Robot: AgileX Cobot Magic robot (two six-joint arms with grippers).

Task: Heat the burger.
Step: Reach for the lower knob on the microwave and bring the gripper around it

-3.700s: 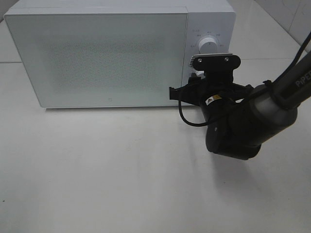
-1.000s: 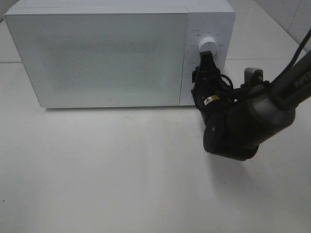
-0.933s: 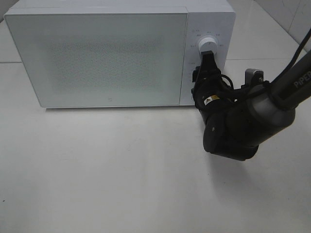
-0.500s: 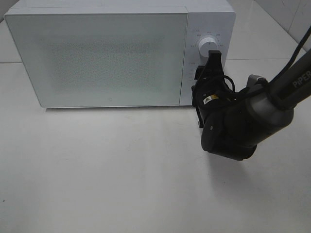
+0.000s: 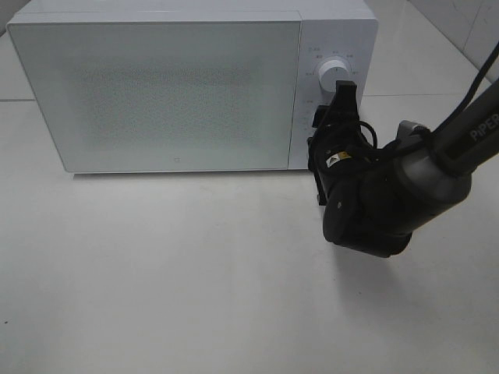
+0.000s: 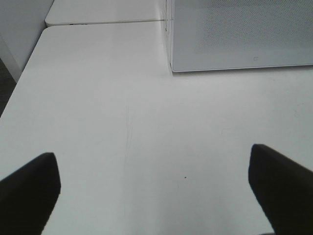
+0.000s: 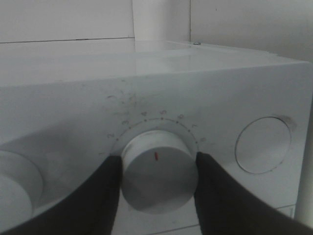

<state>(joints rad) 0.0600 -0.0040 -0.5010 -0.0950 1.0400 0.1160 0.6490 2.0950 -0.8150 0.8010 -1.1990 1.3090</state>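
The burger is hidden; no view shows it. The white microwave (image 5: 171, 89) stands at the back of the table with its door shut. My right gripper (image 5: 343, 92) reaches to the control panel, below the upper knob (image 5: 334, 70). In the right wrist view its two black fingers (image 7: 98, 196) press on either side of a white timer dial (image 7: 159, 169) with a red mark, so my right gripper (image 7: 159, 166) is shut on the dial. My left gripper (image 6: 156, 196) hangs open over bare tabletop, left of the microwave's corner (image 6: 172, 68), with nothing between its fingers.
A round button (image 7: 263, 144) sits beside the gripped dial, and a second knob (image 7: 14, 188) on the dial's other side. The white table (image 5: 195, 273) spreads in front of the microwave. The right arm's bulky wrist (image 5: 374, 210) hovers over the table's right part.
The right wrist has rolled and shifted slightly right while the fingers stay at the dial. Over the last half second nothing has moved.
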